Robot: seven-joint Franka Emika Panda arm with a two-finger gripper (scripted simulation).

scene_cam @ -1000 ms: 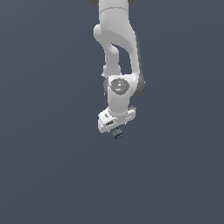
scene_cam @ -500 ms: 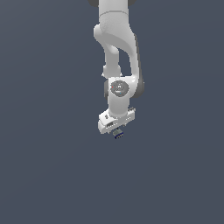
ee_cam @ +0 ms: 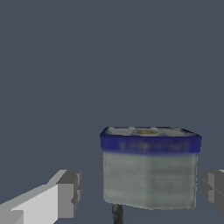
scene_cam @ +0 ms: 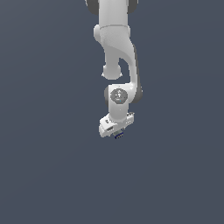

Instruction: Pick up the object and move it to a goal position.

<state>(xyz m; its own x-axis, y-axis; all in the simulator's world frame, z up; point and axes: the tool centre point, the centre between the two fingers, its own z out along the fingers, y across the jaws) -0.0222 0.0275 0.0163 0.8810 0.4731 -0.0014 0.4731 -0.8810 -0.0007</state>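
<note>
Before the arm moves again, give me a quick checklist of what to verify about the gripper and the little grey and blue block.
1. Object sits between the fingers: ok, one finger pad on each side in the wrist view.
2. Pads touching the object: not ok, a gap shows on both sides.
3. Gripper open enough to close on it: ok.
4. Object upright, blue band on top: not ok, it lies on its side.
5. Object centred between the pads: not ok, it sits nearer one pad.
6. Goal position visible: cannot tell, no marker shows in either view.
</note>
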